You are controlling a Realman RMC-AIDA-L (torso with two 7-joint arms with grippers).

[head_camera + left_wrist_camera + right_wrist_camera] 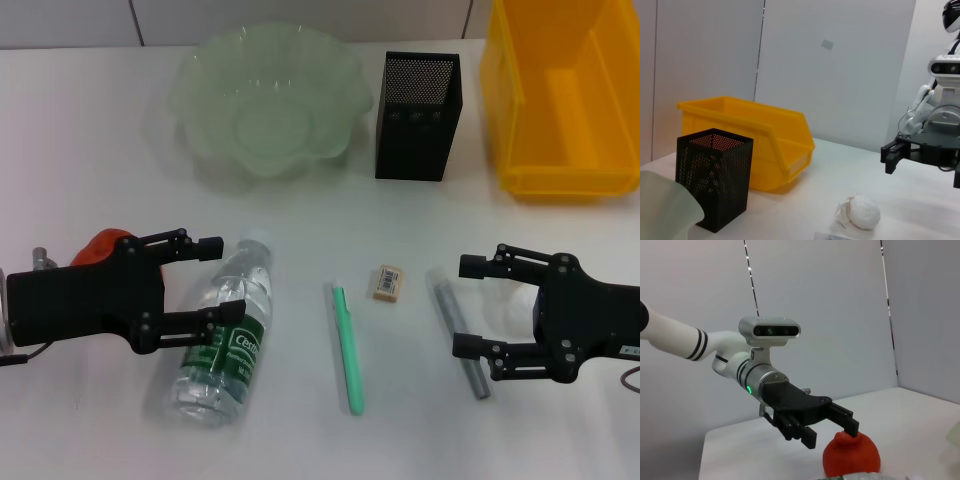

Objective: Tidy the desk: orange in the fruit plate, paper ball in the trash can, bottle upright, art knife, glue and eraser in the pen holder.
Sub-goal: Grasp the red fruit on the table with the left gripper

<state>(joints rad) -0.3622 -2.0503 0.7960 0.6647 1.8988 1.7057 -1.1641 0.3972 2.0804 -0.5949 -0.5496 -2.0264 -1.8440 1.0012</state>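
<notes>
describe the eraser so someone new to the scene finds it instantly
Start at the pen holder, the black mesh cup standing between the fruit plate and the trash can. Come straight toward the robot onto open table: the eraser lies there between a green pen-like stick and a grey one. It alone is a short beige block with a printed sleeve.
</notes>
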